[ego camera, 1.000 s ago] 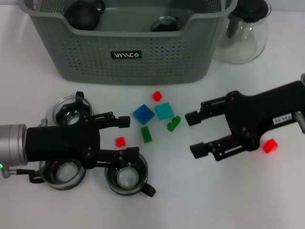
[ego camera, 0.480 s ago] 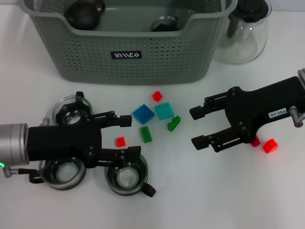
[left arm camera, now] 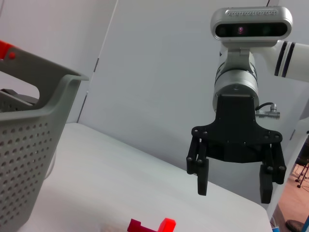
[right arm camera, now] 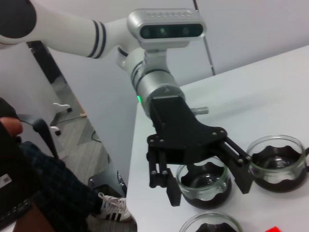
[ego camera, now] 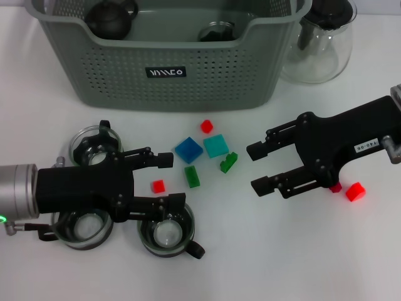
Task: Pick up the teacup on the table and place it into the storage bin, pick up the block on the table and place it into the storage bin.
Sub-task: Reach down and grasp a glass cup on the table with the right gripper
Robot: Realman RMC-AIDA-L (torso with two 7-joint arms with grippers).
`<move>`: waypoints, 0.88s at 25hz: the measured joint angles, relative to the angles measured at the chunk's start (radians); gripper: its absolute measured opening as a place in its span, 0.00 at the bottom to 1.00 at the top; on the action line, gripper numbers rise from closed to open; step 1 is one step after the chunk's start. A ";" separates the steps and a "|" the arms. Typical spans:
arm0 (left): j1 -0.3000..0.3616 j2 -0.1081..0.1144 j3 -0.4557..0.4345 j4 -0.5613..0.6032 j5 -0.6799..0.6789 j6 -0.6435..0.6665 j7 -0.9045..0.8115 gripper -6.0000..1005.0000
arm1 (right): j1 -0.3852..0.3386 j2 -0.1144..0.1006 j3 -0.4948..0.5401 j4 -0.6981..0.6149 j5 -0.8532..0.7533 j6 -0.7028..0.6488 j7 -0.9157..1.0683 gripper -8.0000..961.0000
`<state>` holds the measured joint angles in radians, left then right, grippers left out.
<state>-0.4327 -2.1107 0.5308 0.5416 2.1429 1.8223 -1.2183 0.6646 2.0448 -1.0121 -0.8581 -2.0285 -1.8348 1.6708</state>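
White tabletop (ego camera: 250,263) fills the head view, with the grey-green storage bin (ego camera: 169,75) at its far edge; a dark teapot (ego camera: 111,17) and a cup already lie inside it. A clear glass pitcher (ego camera: 319,44) stands just beside the bin's right end. In front of the bin, three glass teacups cluster at the left: one (ego camera: 93,143) nearest the bin, one (ego camera: 81,227) farther out, and one (ego camera: 166,233) to the right of that. The left gripper (ego camera: 168,180) lies low over them, jaws spread wide and empty, one finger above the nearest cup's rim, holding still. Small blocks are scattered before the bin's middle: a blue block (ego camera: 188,149), a teal one (ego camera: 215,145), green pieces (ego camera: 192,176) and red cubes (ego camera: 158,185). The right gripper (ego camera: 255,168) faces them, jaws open and holding nothing, a red block (ego camera: 355,190) beside its arm.

From the left wrist, the bin's perforated wall (left arm camera: 24,169) rises at one side and the right gripper (left arm camera: 234,169) hangs open above the tabletop.

From the right wrist, the left gripper (right arm camera: 207,181) hovers, jaws parted, over a teacup (right arm camera: 205,183), another cup (right arm camera: 280,164) beside it.
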 joint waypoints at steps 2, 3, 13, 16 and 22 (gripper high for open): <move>0.000 0.000 0.000 0.000 0.000 0.000 0.000 0.86 | 0.003 0.000 0.002 -0.003 -0.002 -0.011 -0.004 0.71; 0.000 0.000 0.000 -0.001 0.000 0.000 0.000 0.86 | 0.003 0.000 0.002 -0.005 -0.003 -0.015 -0.005 0.71; 0.000 0.002 0.000 0.004 0.005 0.000 0.000 0.86 | 0.028 0.000 0.002 -0.033 -0.062 0.003 0.048 0.71; 0.000 0.005 0.000 0.006 0.006 0.000 -0.001 0.86 | 0.048 0.004 0.000 -0.043 -0.092 0.007 0.070 0.71; -0.001 0.010 0.000 0.013 0.007 0.014 -0.005 0.86 | 0.058 0.046 -0.008 -0.114 -0.163 0.029 0.065 0.71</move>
<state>-0.4334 -2.1012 0.5308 0.5548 2.1502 1.8367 -1.2237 0.7231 2.0911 -1.0204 -0.9725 -2.1912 -1.8058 1.7356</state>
